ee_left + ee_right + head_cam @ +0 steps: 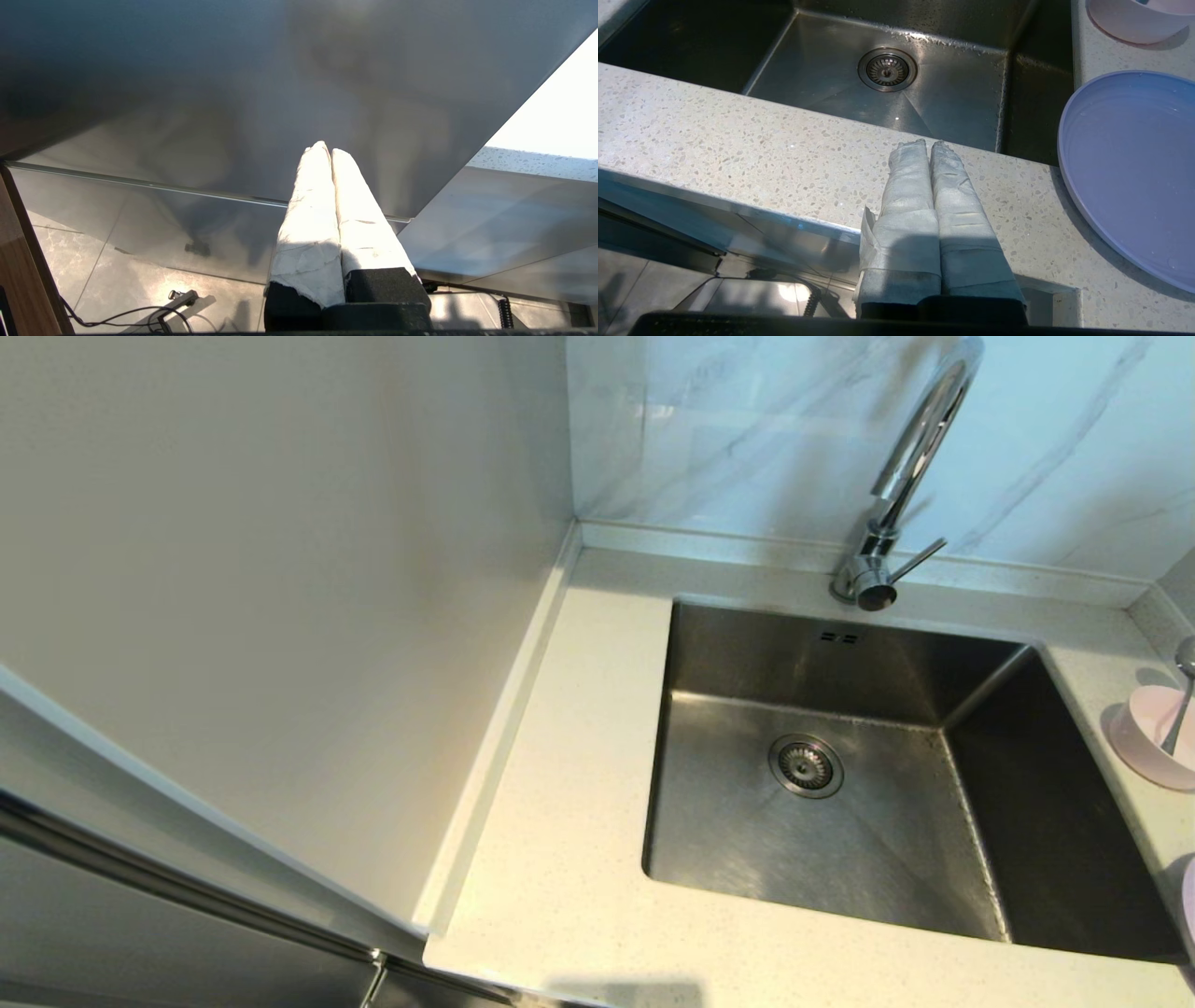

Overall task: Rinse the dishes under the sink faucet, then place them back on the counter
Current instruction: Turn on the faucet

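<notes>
The steel sink (840,840) is bare inside, its drain strainer (806,765) dry, with the chrome faucet (896,495) behind it. On the counter (569,784) right of the sink sits the pale pink bowl (1153,733) with the silver spoon (1178,709) standing in it. The lavender plate (1134,163) lies on the counter nearer the front, next to the pink bowl (1134,18). My right gripper (927,143) hovers shut and empty over the counter's front edge, left of the plate. My left gripper (325,150) is shut, empty, low beside a cabinet panel. Neither gripper shows in the head view.
A tall pale cabinet side (280,569) walls off the counter's left. The glossy marbled wall panel (1027,439) rises behind the raised rear lip. Below the left gripper are floor tiles and a cable (131,312).
</notes>
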### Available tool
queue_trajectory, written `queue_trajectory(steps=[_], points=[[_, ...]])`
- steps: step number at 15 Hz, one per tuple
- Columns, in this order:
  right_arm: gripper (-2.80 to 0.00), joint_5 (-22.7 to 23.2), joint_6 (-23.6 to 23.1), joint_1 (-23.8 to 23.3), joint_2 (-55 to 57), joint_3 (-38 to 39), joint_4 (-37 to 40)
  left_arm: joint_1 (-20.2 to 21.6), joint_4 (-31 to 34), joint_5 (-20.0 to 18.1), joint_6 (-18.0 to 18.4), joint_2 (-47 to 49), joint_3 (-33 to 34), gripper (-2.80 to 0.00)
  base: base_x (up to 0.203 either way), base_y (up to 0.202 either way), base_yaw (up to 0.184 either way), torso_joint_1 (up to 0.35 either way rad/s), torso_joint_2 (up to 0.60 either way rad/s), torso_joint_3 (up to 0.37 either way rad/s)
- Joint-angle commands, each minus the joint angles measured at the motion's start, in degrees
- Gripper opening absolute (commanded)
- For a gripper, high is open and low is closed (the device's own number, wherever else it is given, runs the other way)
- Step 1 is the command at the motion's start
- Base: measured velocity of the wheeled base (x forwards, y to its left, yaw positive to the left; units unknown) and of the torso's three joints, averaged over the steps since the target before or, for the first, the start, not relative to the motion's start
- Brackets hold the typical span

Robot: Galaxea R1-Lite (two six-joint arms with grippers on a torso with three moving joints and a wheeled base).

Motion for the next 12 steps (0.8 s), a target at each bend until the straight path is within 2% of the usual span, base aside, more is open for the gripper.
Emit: queue_trajectory(steps=[1, 12], points=[[-2.80, -0.02, -0.05, 0.02, 0.09, 0.26, 0.00, 0.00, 0.00, 0.03, 0.00, 0.00, 0.00, -2.80, 0.000, 0.000, 0.000, 0.000, 0.00, 0.000], [-2.80, -0.02, -0.05, 0.02, 0.09, 0.26, 0.00, 0.00, 0.00, 0.03, 0.00, 0.00, 0.00, -2.80, 0.000, 0.000, 0.000, 0.000, 0.00, 0.000]])
